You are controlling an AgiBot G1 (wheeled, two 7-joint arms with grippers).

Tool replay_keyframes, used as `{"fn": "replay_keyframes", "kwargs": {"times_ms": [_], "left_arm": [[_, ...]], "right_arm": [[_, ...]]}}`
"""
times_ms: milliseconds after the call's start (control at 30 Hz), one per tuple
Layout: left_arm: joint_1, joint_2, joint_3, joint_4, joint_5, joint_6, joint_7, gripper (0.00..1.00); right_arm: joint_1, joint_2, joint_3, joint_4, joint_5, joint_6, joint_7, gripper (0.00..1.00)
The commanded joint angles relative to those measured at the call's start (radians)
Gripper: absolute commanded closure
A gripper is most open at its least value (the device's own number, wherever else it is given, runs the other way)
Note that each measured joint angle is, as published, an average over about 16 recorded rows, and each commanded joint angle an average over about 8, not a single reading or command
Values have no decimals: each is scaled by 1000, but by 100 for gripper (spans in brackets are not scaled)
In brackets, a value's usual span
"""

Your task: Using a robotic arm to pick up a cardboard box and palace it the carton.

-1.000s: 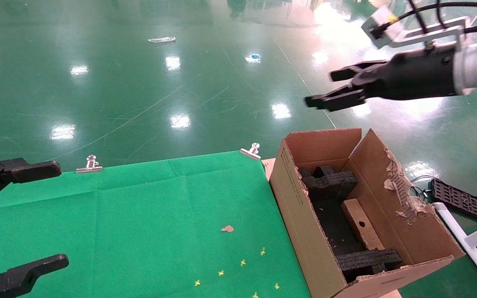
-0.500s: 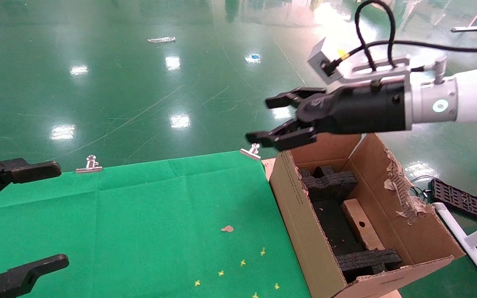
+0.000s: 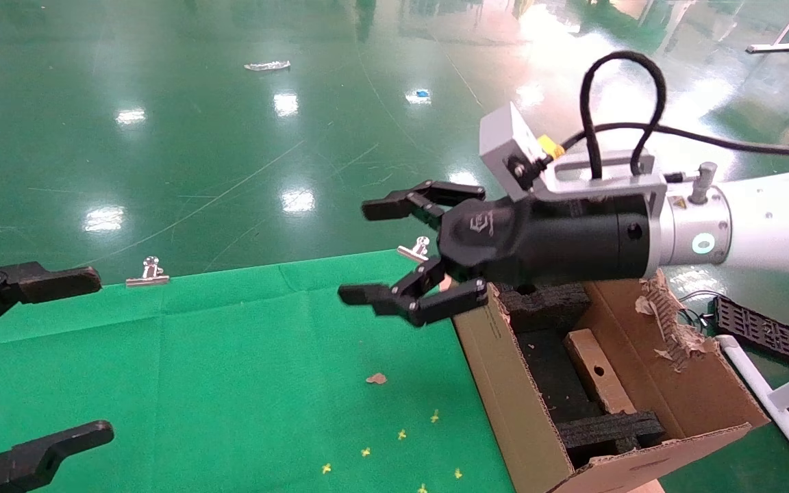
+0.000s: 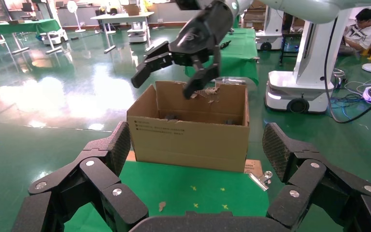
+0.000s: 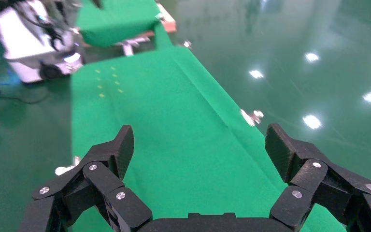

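Two robot hands show, and both are spread wide with nothing in them. The right hand is black, with jointed link fingers, and it sits on the end of the robotic arm, a smooth white tube with a grey camera block and a looping black cable on top. This hand hangs in the air over the far corner of the counter, just beside the carton, and touches nothing. The counter is covered in soft green cloth with fold lines, held by shiny metal clips at its far edge. The carton is big, brown and bumpy at its cut edges, with flaps standing up and one ragged torn edge. Inside it are rough black foam blocks. The cardboard box lies in the carton between the foam pieces; it is small, slim and flat, with a round hole in its narrow side. The left hand stays high above the near left corner of the counter. The floor is glossy green.
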Motion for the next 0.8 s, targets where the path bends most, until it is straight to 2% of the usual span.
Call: {"fn": "replay_keyframes", "kwargs": {"times_ms": [33,533,800], "left_arm": [[0,0,0,0,0,0,0,0],[0,0,1,0,-1,0,0,0],[0,-1,1,0,-1,-1,1,0]], "right_arm": [[-42,-4,42,22,16,-11,-15,0],[-341,-28,339,180,128,-87,-117,0],[-389,-32,387,203,147,-99,-129,0]]}}
